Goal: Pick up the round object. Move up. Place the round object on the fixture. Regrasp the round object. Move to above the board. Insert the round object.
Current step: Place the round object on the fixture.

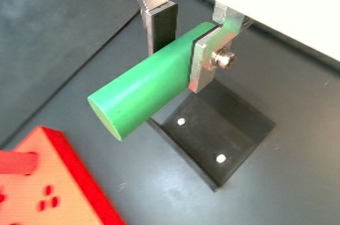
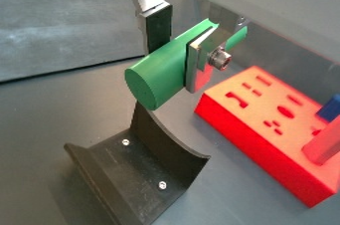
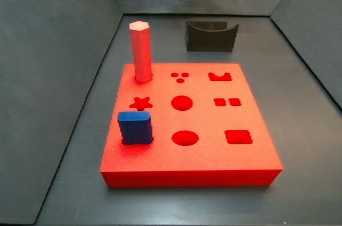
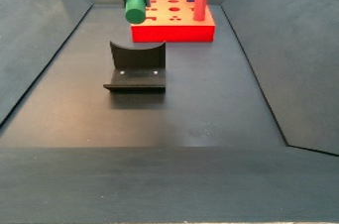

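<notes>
Counter point(image 4: 199, 99): dark, walled on its sides.

Board point(image 3: 201, 140): thick red slab with shaped holes; a red hexagonal peg point(image 3: 140, 50) stands upright in it, and a blue square block point(image 3: 134, 127) sits near its front corner.

Fixture point(image 4: 135, 67): dark bracket on a base plate, resting on the counter apart from the board.

My gripper point(image 1: 186, 45): raised above the fixture, clenched on the green peg.

Green peg point(image 1: 149, 88): cylindrical, held between my silver fingers point(image 1: 204, 55), clear of the fixture below.
</notes>
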Available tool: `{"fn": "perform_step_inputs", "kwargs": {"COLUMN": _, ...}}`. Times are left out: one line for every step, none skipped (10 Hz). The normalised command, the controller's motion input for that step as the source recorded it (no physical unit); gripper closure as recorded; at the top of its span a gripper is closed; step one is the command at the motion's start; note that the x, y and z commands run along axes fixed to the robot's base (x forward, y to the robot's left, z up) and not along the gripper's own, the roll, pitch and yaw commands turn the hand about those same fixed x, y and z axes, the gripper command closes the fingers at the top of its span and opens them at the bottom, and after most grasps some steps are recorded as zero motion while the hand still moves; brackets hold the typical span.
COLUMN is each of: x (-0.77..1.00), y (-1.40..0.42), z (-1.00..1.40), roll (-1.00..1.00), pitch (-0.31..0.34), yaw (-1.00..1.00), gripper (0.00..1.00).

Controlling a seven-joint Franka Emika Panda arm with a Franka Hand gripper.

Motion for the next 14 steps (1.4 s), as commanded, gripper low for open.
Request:
{"fn": "perform_step_inputs", "kwargs": {"x": 0.09, "y": 0.03, "z": -0.01, "roll": -0.33, "pitch": 0.175, "yaw": -0.13, "gripper": 1.0}}
{"fn": "perform_step_inputs", "kwargs": {"x": 0.08, "y": 0.01, "z": -0.01, "roll": -0.23, "pitch": 0.147, "yaw": -0.13, "gripper": 1.0}}
{"fn": "perform_step_inputs", "kwargs": {"x": 0.1, "y": 0.06, "z": -1.0, "roll": -1.0, "pitch": -0.027, "yaw": -0.13, "gripper": 1.0}}
{"fn": "perform_step_inputs", "kwargs": {"x": 0.1, "y": 0.06, "z": -1.0, "roll": -1.0, "pitch": -0.037, "yaw": -0.14, "gripper": 1.0}}
{"fn": "perform_step_inputs", "kwargs": {"x": 0.11, "y": 0.07, "z": -1.0, "roll": -1.0, "pitch": -0.026, "yaw": -0.13, "gripper": 1.0}}
{"fn": "perform_step_inputs", "kwargs": {"x": 0.12, "y": 0.08, "z": -1.0, "roll": -1.0, "pitch": -0.001, "yaw": -0.12, "gripper": 1.0}}
{"fn": "perform_step_inputs", "kwargs": {"x": 0.13, "y": 0.08, "z": -1.0, "roll": -1.0, "pitch": 0.014, "yaw": -0.12, "gripper": 1.0}}
{"fn": "perform_step_inputs", "kwargs": {"x": 0.13, "y": 0.09, "z": -1.0, "roll": -0.99, "pitch": 0.018, "yaw": -0.12, "gripper": 1.0}}
{"fn": "perform_step_inputs", "kwargs": {"x": 0.15, "y": 0.09, "z": -1.0, "roll": -0.78, "pitch": 0.024, "yaw": -0.1, "gripper": 1.0}}
{"fn": "perform_step_inputs", "kwargs": {"x": 0.16, "y": 0.1, "z": -1.0, "roll": -0.57, "pitch": 0.027, "yaw": -0.09, "gripper": 1.0}}
{"fn": "perform_step_inputs", "kwargs": {"x": 0.17, "y": 0.11, "z": -1.0, "roll": -0.4, "pitch": 0.035, "yaw": -0.08, "gripper": 1.0}}
{"fn": "perform_step_inputs", "kwargs": {"x": 0.17, "y": 0.1, "z": -1.0, "roll": -0.27, "pitch": 0.041, "yaw": -0.08, "gripper": 1.0}}
{"fn": "perform_step_inputs", "kwargs": {"x": 0.17, "y": 0.11, "z": -1.0, "roll": -0.21, "pitch": 0.039, "yaw": -0.08, "gripper": 1.0}}
{"fn": "perform_step_inputs", "kwargs": {"x": 0.16, "y": 0.1, "z": -0.87, "roll": -0.18, "pitch": 0.032, "yaw": -0.08, "gripper": 1.0}}
